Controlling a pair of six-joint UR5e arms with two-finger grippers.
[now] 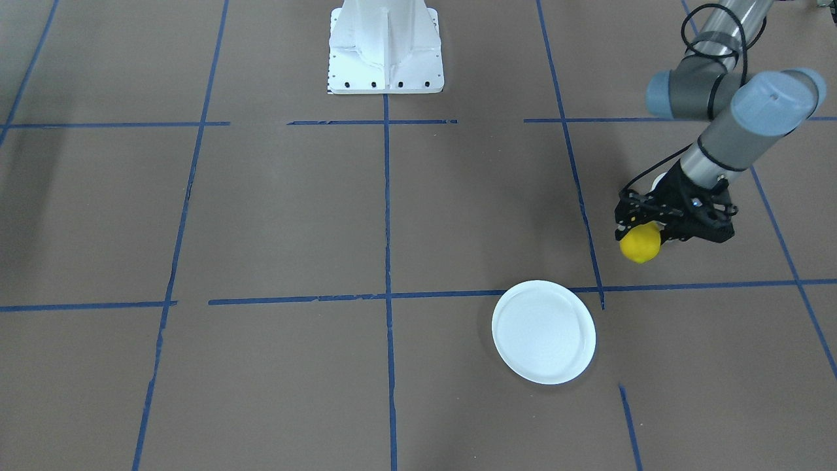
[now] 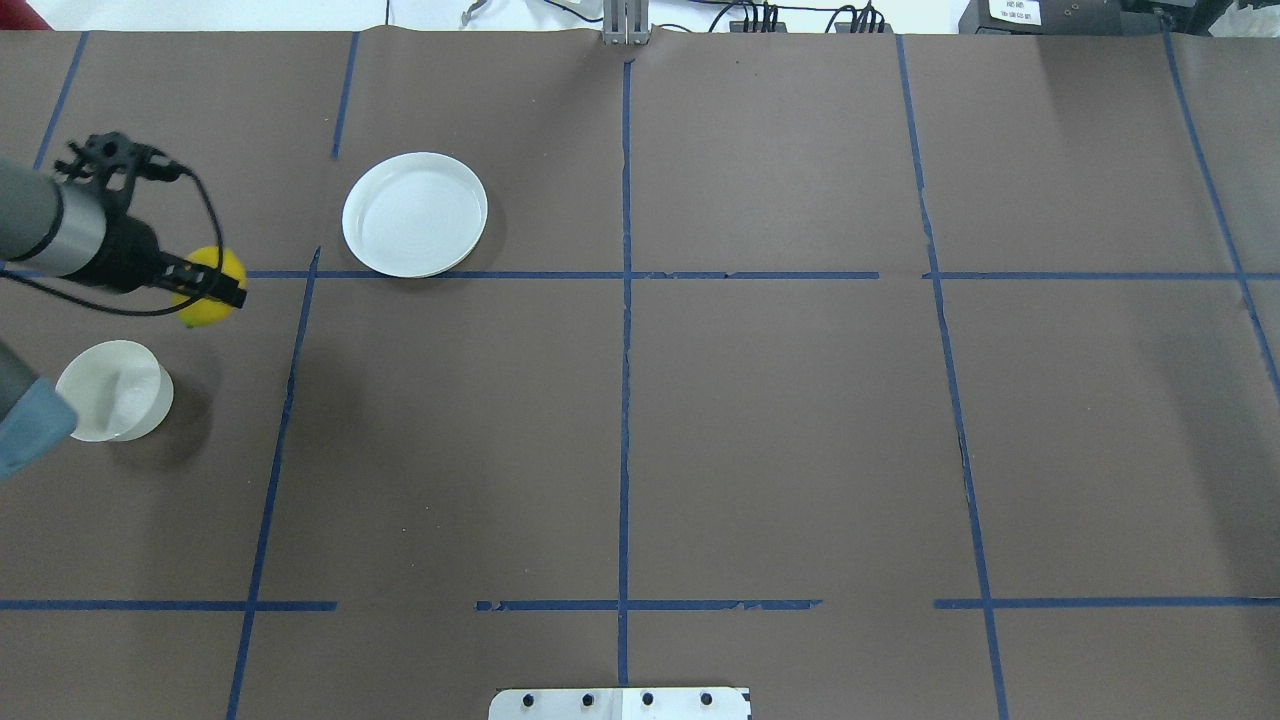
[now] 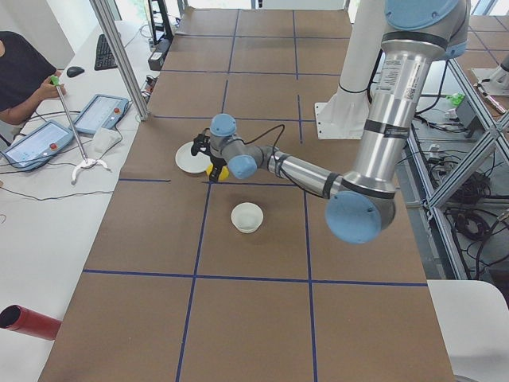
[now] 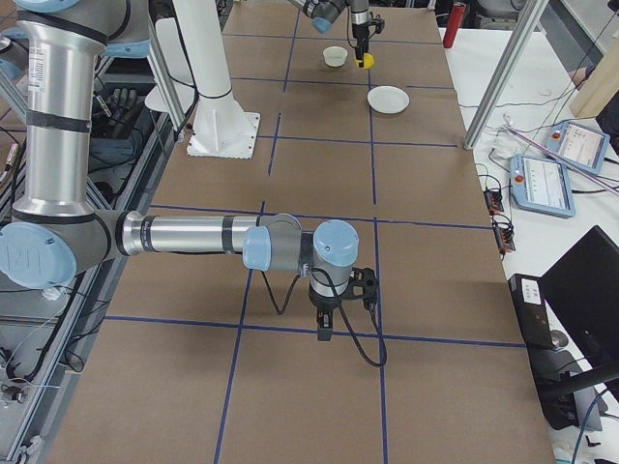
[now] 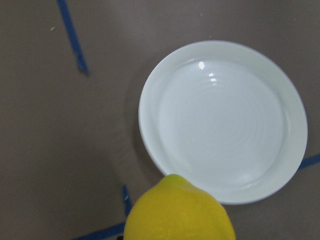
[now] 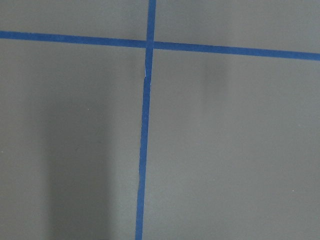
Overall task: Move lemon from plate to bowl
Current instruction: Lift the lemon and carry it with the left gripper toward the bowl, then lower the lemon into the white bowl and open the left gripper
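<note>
Left gripper [image 2: 226, 291] clenched on lemon [image 2: 205, 308], midair between plate [image 2: 415, 214] and bowl [image 2: 118, 392]; center over bowl, lower, then release gently.

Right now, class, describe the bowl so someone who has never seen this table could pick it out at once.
Start from the brown table with blue tape lines and go to the end where the robot's left arm works. There, robot-side of the lemon held by the left gripper, stands the bowl. It is small, deep and cream-white, unlike the wider, flat plate.
</note>
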